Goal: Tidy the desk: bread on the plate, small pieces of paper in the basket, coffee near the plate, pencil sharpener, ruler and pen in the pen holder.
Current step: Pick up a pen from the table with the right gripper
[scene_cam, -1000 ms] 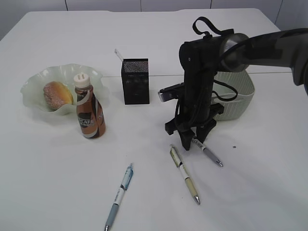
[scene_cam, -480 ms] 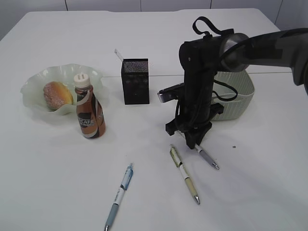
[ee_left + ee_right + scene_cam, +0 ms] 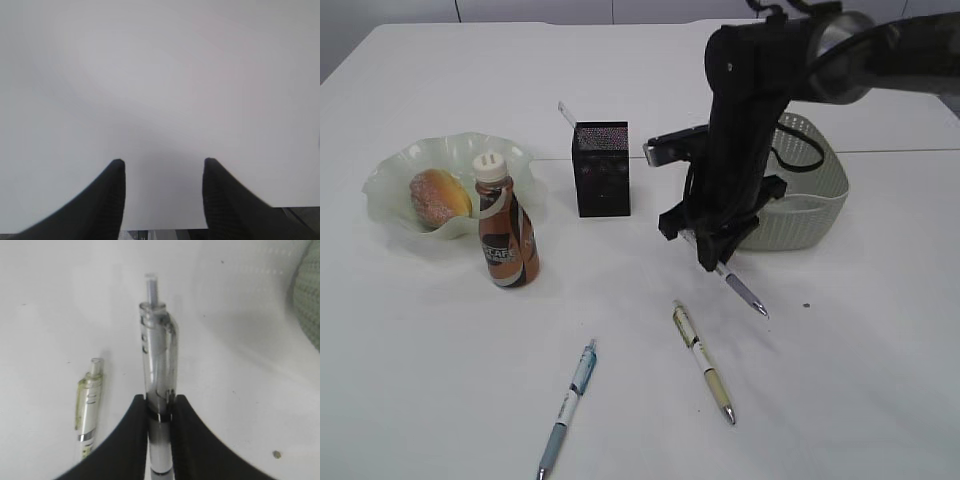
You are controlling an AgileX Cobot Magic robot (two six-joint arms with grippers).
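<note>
My right gripper (image 3: 713,260) is shut on a grey pen (image 3: 744,294) and holds it lifted off the white desk (image 3: 860,390), tip slanting down to the right. In the right wrist view, that pen (image 3: 157,355) sits clamped between the fingers of this gripper (image 3: 160,401). A yellow-green pen (image 3: 703,362) and a blue pen (image 3: 570,402) lie on the desk. The bread (image 3: 438,197) rests on the green plate (image 3: 390,170), with the coffee (image 3: 506,228) beside it. The ruler (image 3: 566,113) pokes out of the black pen holder (image 3: 602,168). My left gripper (image 3: 162,162) is open over bare desk. The pencil sharpener and the paper pieces are out of view.
The grey-green basket (image 3: 815,195) stands right behind my right arm. A dark speck (image 3: 807,306) lies on the desk to the right of the held pen. The yellow-green pen (image 3: 88,400) shows left of the jaws in the right wrist view.
My right gripper has shut on the grey pen and raised it off the desk, moving up and slightly back. The left gripper and everything else stayed put.
</note>
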